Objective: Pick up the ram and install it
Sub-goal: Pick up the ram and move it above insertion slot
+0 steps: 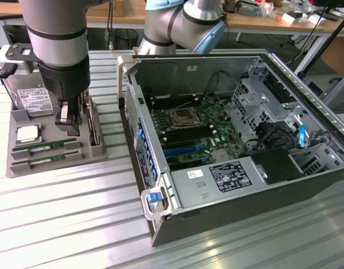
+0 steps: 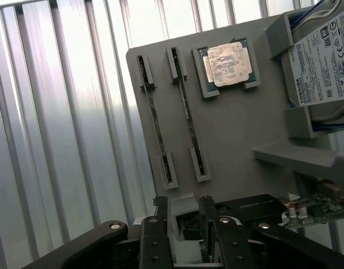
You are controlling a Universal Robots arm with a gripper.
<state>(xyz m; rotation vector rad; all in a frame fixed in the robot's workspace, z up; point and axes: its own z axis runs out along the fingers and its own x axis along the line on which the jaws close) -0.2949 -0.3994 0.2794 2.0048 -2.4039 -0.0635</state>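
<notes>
Two ram sticks stand on edge in slots of the grey tray (image 1: 20, 167): one ram (image 1: 45, 145) (image 2: 189, 115) lies nearer the processor, the other ram (image 1: 45, 156) (image 2: 156, 123) lies beside it. My gripper (image 1: 68, 120) (image 2: 184, 227) hangs over the tray, just beyond the sticks' ends and clear of both. Its dark fingers (image 2: 160, 235) stand apart, open, with nothing held. The open computer case (image 1: 160, 224) lies at the exterior view's right, its green motherboard (image 1: 201, 131) facing up.
The tray (image 2: 239, 129) also carries a square silver processor (image 1: 27, 133) (image 2: 228, 64), a hard drive (image 1: 32, 101) (image 2: 323, 61) and a black component (image 2: 253, 206) beside a small circuit board (image 2: 317, 207). A ribbed metal tabletop (image 1: 76, 224) runs under everything.
</notes>
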